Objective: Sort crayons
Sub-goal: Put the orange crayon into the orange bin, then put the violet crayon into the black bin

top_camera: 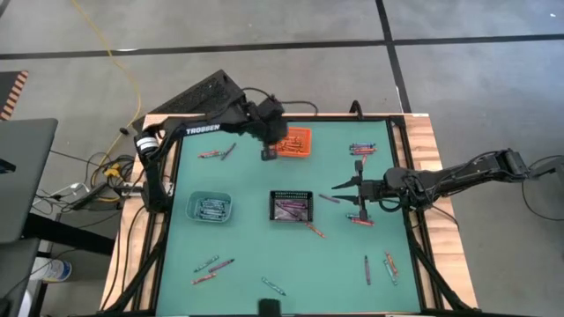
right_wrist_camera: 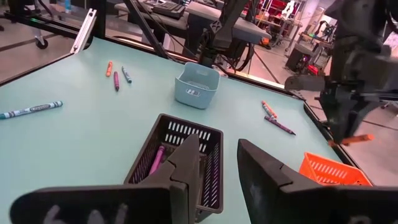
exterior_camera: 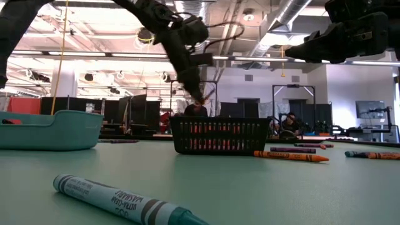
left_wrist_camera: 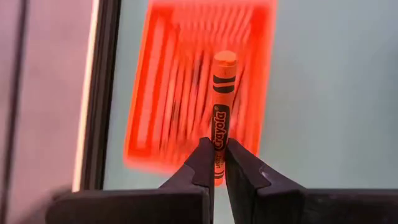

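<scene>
My left gripper point(top_camera: 268, 151) is shut on an orange crayon point(left_wrist_camera: 222, 106) above the near-left part of the orange bin point(top_camera: 295, 141); the crayon also shows in the right wrist view point(right_wrist_camera: 352, 138). My right gripper point(top_camera: 344, 201) is open and empty, raised above the table just right of the black bin point(top_camera: 292, 208), which holds purple crayons point(right_wrist_camera: 155, 158). A blue-grey bin point(top_camera: 210, 208) holding crayons stands on the left. Loose crayons lie flat on the green table point(top_camera: 256, 255). My left gripper pinches the orange crayon between its two fingertips point(left_wrist_camera: 202, 163) by one end of its wrapper point(left_wrist_camera: 218, 146). The fingers come from above. The rest of the crayon sticks out past the tips, nearly level, lifted clear over the orange bin point(left_wrist_camera: 186, 93).
Loose crayons point(top_camera: 328, 199) lie at far left point(top_camera: 216, 152), far right point(top_camera: 359, 148), right of the black bin, near left point(top_camera: 211, 266), near middle point(top_camera: 272, 285) and near right point(top_camera: 388, 264). A raised black frame edges the table point(top_camera: 395, 150). A laptop point(top_camera: 22, 176) stands off the table, left.
</scene>
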